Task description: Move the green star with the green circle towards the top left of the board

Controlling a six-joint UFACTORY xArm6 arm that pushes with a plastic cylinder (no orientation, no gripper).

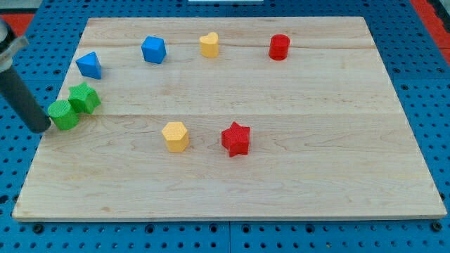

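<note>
tip (pixel 43 128) at board's left edge, touching green circle (pixel 64 115) from the view's left | green star (pixel 84 98) touches circle, up-right | bare rod (no jaws), holds nothing | target top left lies upward

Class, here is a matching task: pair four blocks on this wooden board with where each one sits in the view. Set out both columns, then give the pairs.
Blocks
1. red star
2. green circle
3. red cylinder
4. blue cube

Places
A. top row, furthest to the view's right
B. left edge, right beside my tip and touching the green star
C. middle, to the right of the yellow hexagon
D. top row, between the blue triangle and the yellow heart

Pairs: 1-C, 2-B, 3-A, 4-D
</note>
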